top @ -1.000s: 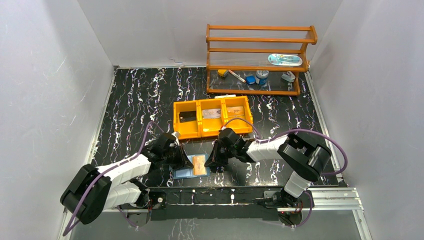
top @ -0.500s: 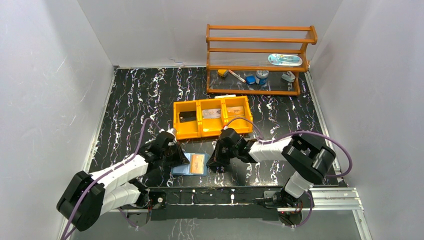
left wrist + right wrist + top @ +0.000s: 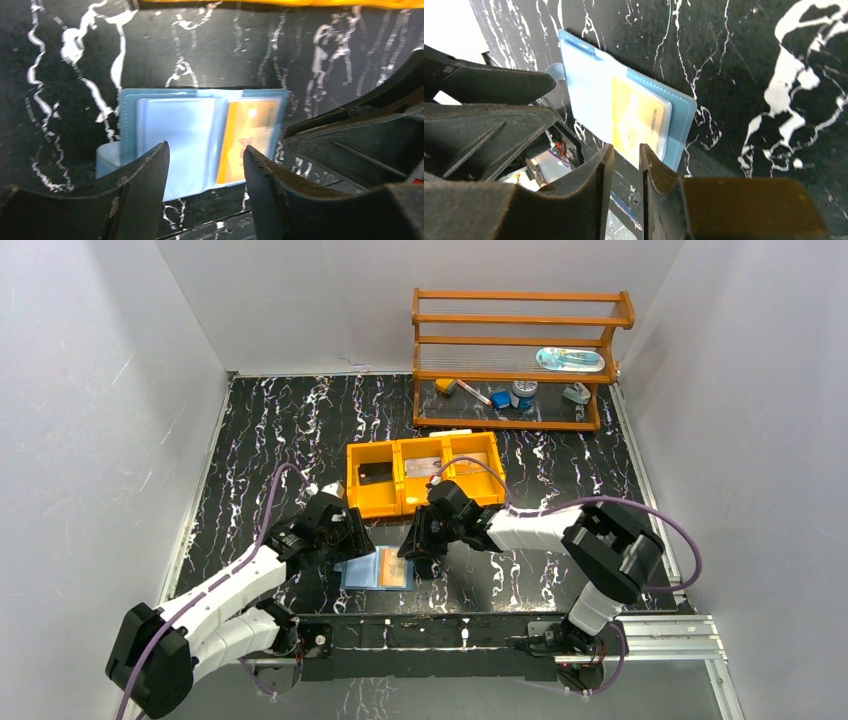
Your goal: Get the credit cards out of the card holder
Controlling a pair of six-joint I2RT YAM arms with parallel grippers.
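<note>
Left wrist: card holder point(image 3: 175, 135) holds orange card point(image 3: 247, 140); left hand point(image 3: 205, 150), right hand point(image 3: 626, 148) apart.

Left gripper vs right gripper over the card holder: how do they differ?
Opening: the left gripper has its jaws wide apart; the right gripper shows only a narrow gap.
Aim: in its wrist view the left gripper frames the middle of the card holder; the right gripper lines up with the edge of the orange card.
Shared: both hover open over the opened card holder, neither holding anything.
</note>
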